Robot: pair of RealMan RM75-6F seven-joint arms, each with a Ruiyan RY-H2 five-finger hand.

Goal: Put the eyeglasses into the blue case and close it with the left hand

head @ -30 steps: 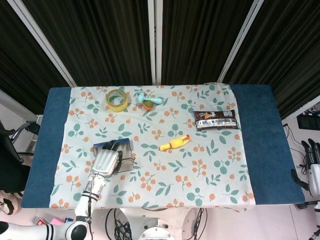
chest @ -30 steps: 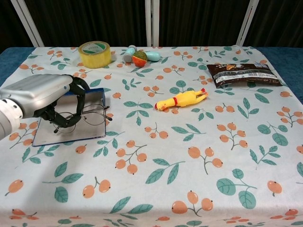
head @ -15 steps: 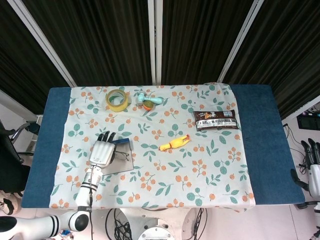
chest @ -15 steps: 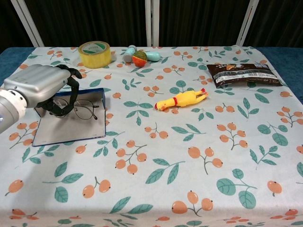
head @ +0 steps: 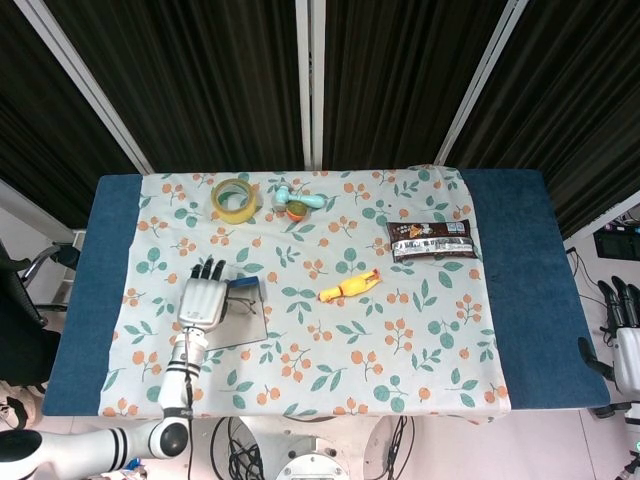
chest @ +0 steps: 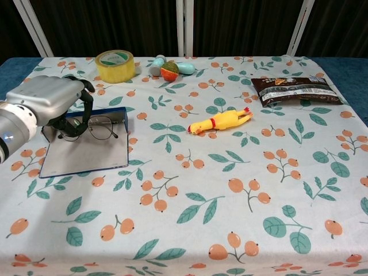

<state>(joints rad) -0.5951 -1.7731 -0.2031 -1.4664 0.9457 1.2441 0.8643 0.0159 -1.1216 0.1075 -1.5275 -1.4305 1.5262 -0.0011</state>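
listing from left to right. left hand (chest: 49,103): at the left side of the table, fingers curled down over the left half of the eyeglasses (chest: 95,129), apparently holding the frame by that end; whether the grip was firm or the fingers merely rested on it could not be told. in the head view the same hand (head: 203,298) covered only the left part of the case. eyeglasses: thin dark wire frame, clear lenses, long axis running left to right, the free lens and a temple sticking out to the right of the fingers. they lay over the far part of the blue case (chest: 86,148), beside its blue far rim; whether they were fully seated in it or held just above could not be told. blue case: open, showing as a flat grey panel toward the near side and a blue rim at the far edge, on the floral tablecloth (chest: 230,190).

judged relation for the coming move: the glasses lay right of and under the fingers, so the release should go straight down and the hand withdraw leftward; the left hand was by far the nearer for closing.

further right: tape roll (chest: 115,65), far; small toy (chest: 169,68), far; rubber chicken (chest: 221,121), centre; snack packet (chest: 296,90), far right.

right hand (head: 625,345): off the table at the far right edge of the head view, fingers extended, holding nothing.
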